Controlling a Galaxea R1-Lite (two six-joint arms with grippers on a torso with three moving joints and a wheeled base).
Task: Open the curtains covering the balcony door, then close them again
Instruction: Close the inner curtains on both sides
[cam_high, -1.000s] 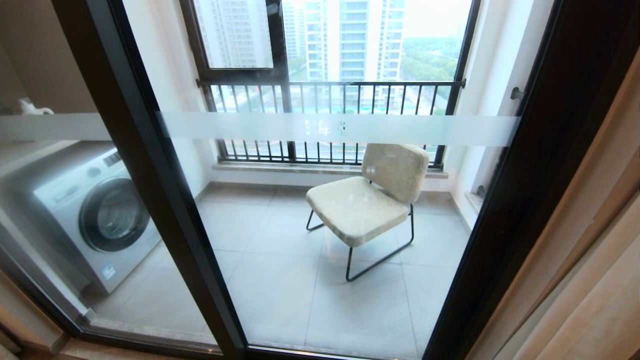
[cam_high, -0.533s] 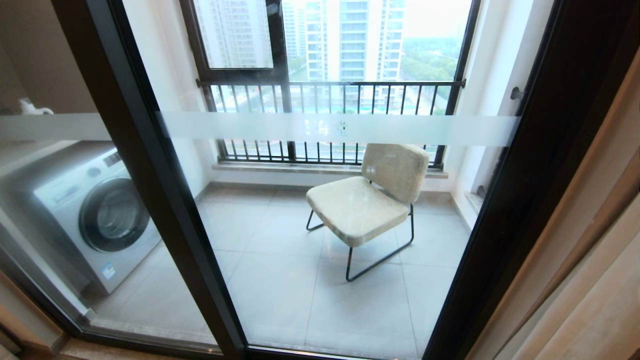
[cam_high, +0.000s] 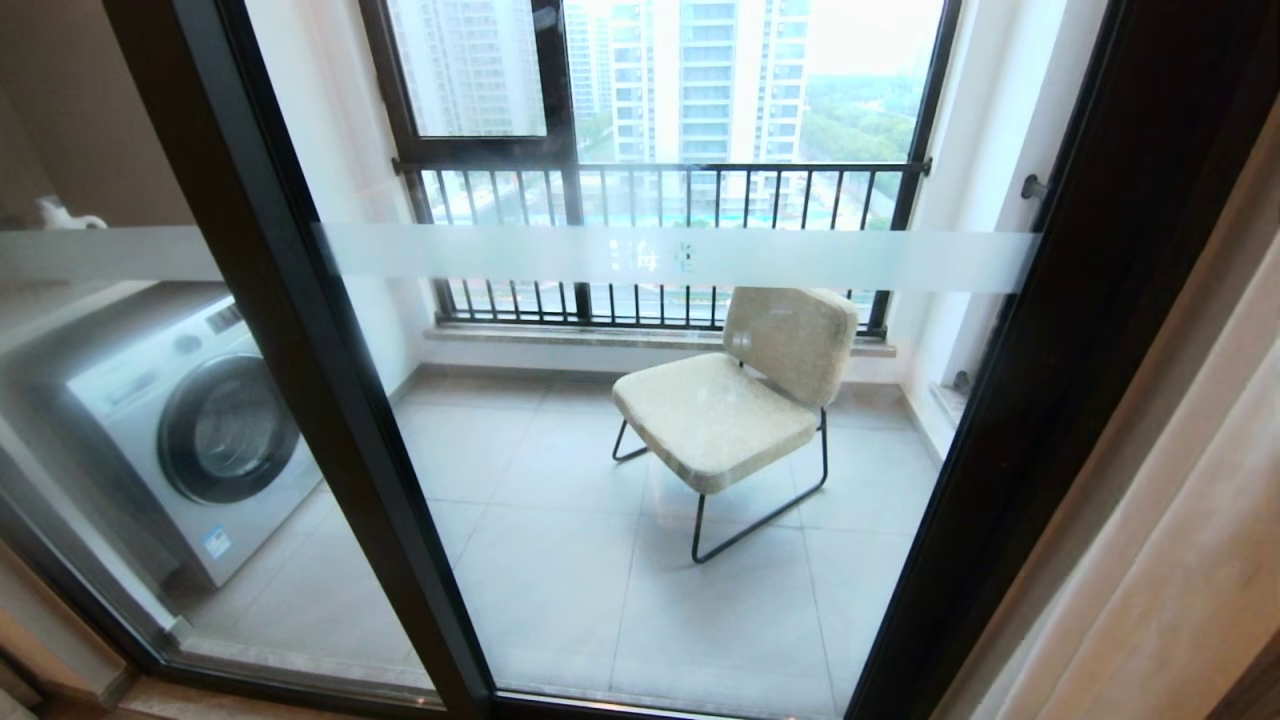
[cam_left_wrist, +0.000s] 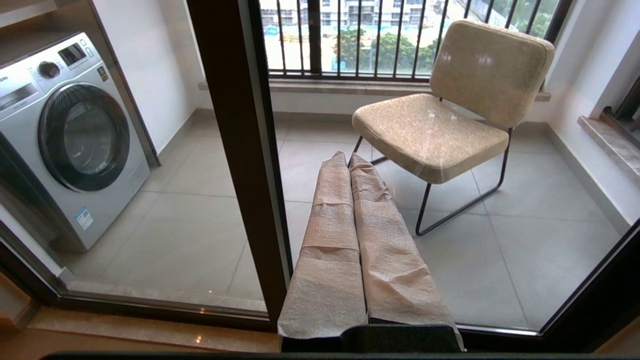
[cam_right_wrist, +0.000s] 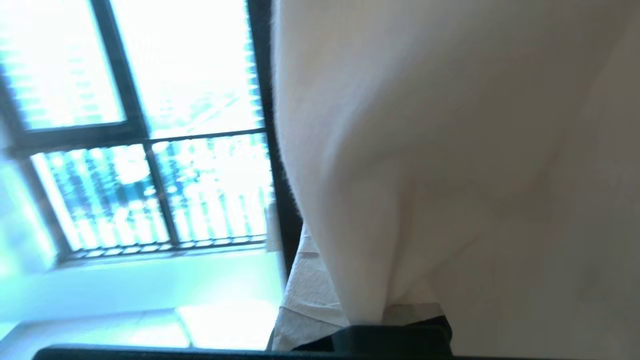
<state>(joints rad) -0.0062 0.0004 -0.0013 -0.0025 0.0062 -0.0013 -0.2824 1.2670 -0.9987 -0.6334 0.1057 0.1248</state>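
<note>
Head view: the black-framed glass balcony door (cam_high: 330, 400) stands uncovered, the beige-grey pleated curtains (cam_high: 1170, 520) gathered at its right edge; a cream cushioned chair (cam_high: 735, 400) sits beyond.

Left wrist view: the left gripper (cam_left_wrist: 350, 160), paper-wrapped fingers pressed together, points at the door glass.

Right wrist view: the right gripper (cam_right_wrist: 320, 270), fingers pressed together, lies against cream-white curtain fabric draped over it.

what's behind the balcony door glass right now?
Through the balcony door: a beige chair, a washing machine, the railed window. The curtains cover whatever lies further right.
</note>
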